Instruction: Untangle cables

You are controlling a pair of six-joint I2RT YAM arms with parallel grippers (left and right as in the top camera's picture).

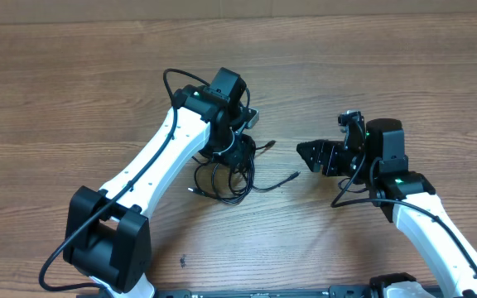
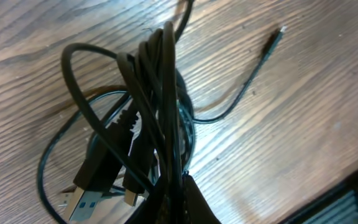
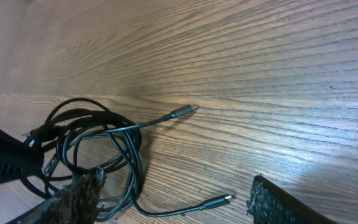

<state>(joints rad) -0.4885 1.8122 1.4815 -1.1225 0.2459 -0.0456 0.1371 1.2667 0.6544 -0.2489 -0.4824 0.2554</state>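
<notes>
Cables (image 1: 222,175) lie knotted at frame centre, free plug ends trailing right; left gripper (image 1: 237,154) pinches a bundle of strands over the knot; right gripper (image 1: 308,156), fingers spread, hangs right of the ends, apart. Step: first separation, apparently barely begun; next, the right should seize one end and draw rightward; bare table (image 1: 73,83) all round, edges well off.

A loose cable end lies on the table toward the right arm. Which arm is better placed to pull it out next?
Right, probably. The right fingers are open and empty, and the loose end points toward them. The left fingers are closed on the bundle of cables.
</notes>
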